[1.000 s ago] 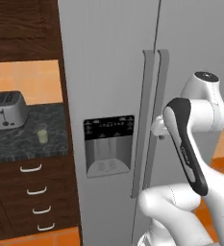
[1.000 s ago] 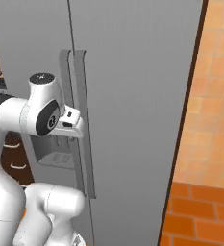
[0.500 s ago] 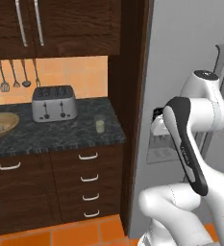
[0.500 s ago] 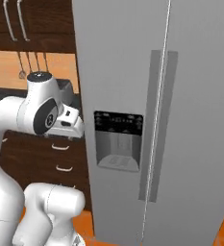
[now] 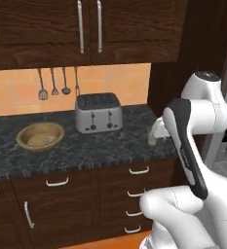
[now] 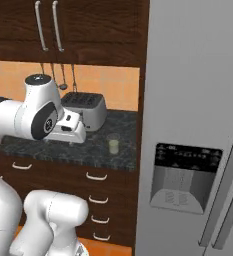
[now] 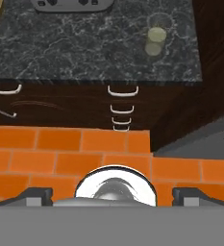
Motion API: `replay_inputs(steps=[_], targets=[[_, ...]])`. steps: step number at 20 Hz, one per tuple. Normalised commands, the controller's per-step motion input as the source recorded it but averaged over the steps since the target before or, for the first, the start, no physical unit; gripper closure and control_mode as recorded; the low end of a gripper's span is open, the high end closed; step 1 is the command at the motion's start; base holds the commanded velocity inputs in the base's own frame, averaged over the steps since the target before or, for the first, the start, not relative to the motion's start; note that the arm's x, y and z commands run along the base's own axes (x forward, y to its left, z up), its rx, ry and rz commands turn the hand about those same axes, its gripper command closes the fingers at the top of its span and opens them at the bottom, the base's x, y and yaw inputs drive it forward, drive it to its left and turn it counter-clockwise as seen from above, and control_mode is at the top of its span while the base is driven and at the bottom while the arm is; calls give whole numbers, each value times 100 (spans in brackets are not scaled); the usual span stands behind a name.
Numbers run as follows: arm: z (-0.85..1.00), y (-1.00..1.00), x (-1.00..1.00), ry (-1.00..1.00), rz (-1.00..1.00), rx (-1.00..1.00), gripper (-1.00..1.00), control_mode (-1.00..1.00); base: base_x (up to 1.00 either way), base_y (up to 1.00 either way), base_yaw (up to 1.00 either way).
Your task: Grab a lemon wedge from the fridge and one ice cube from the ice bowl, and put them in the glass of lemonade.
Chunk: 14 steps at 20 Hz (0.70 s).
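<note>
On the dark stone counter (image 5: pixel 85 151), going left to right, a wooden bowl (image 5: pixel 40 136) sits close beside the steel toaster (image 5: pixel 99 113), and the glass of lemonade (image 6: pixel 113 143) stands near the counter's right end, close to the dark cabinet side. Right of that rises the grey fridge (image 6: pixel 198 100), doors closed. The gripper (image 7: pixel 112 194) points down at the orange tile floor (image 7: pixel 60 149), fingers wide apart, empty.
</note>
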Motion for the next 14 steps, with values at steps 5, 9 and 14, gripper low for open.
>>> replay_inputs(steps=[5,9,14], targets=[[0,0,0,0,0,0,-100,100,72,12,1],[0,0,0,0,0,0,-100,100,18,40,0],[0,0,0,0,0,0,-100,100,9,78,0]])
